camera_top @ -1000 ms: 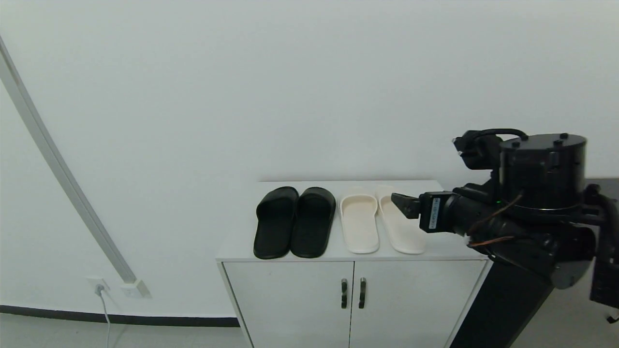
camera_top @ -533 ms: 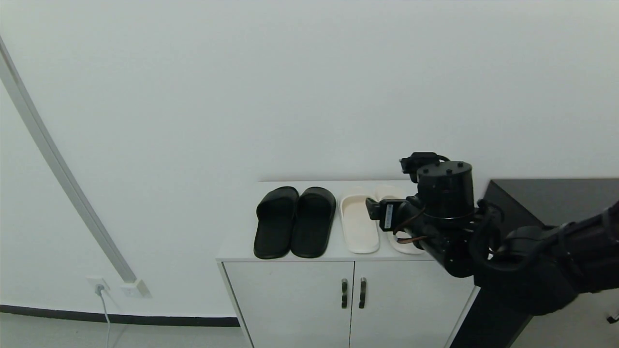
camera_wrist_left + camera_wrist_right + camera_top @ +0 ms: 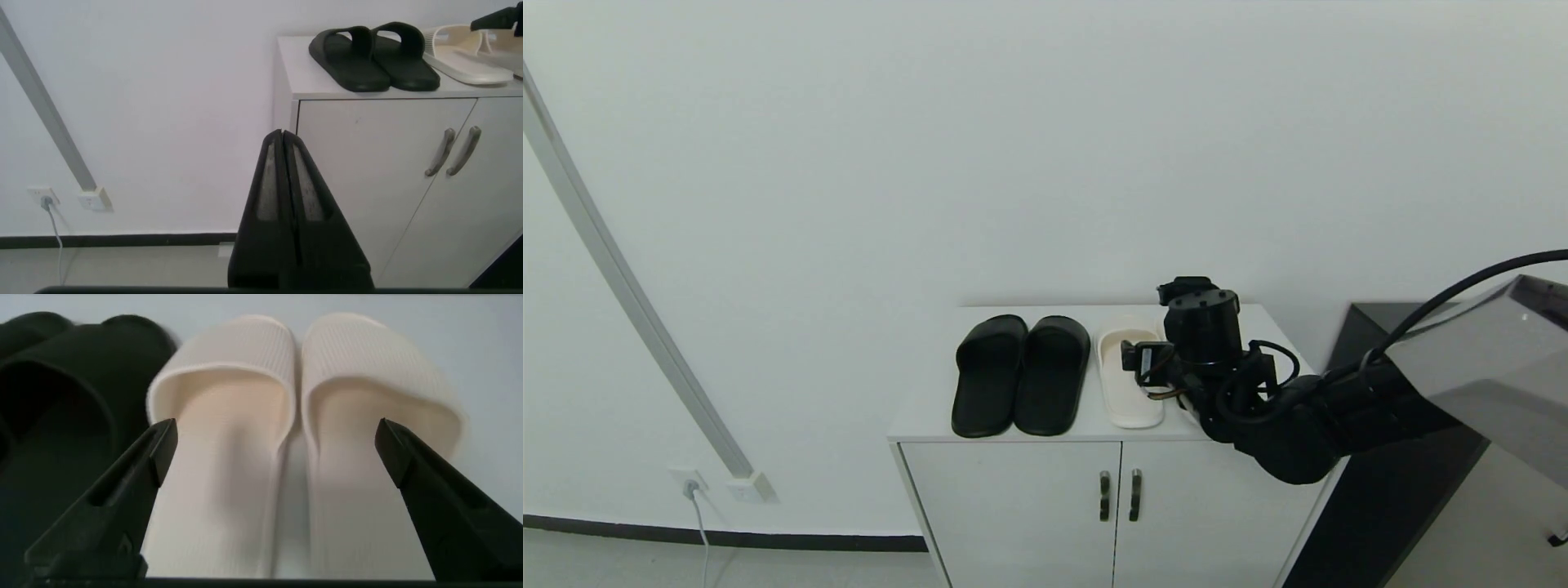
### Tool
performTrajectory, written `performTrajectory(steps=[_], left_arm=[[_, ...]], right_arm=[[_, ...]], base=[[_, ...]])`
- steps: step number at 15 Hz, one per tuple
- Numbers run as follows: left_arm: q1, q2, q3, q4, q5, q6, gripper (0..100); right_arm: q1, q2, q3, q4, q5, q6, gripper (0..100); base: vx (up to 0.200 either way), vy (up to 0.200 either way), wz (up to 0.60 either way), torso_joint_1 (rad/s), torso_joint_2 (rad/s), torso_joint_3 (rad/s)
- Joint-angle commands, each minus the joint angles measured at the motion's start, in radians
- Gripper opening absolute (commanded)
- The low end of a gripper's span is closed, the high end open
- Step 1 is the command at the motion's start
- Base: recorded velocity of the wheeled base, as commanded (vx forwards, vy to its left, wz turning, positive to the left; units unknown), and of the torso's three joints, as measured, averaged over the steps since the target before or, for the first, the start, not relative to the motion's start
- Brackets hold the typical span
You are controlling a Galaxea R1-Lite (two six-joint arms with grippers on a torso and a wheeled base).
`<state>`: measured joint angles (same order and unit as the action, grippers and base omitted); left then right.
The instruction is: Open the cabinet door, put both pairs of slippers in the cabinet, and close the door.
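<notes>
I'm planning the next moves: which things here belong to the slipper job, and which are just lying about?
Job: black slippers and cream slippers, both on top of the cabinet; its shut doors; right gripper, fingers open at the cream pair.
Lying about: wall socket, plugged cable, slanted wall rail.
</notes>
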<state>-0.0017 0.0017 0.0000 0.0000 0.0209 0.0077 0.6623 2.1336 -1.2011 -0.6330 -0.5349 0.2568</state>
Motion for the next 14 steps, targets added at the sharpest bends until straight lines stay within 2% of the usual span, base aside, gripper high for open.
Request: performTrajectory(steps=[1,10,14], left_arm=[[0.000,0.000,0.000,0.000,0.001,0.000,0],[0.000,0.000,-0.002,0.000,0.001,0.000,0],[0.000,0.000,-0.002,0.000,-0.001,0.000,0]], right_arm=[[-0.024,0.062,-0.032,-0.001,0.004,-0.001,100],[-0.081,0.161,-0.212,0.038,0.061,-0.037,100],[-0.090,0.183,-0.250,0.056,0.076,-0.037,100]], base=[[0.000,0.000,0.00,0.000,0.00,0.000],[0.000,0.000,0.00,0.000,0.00,0.000],[0.000,0.000,0.00,0.000,0.00,0.000]])
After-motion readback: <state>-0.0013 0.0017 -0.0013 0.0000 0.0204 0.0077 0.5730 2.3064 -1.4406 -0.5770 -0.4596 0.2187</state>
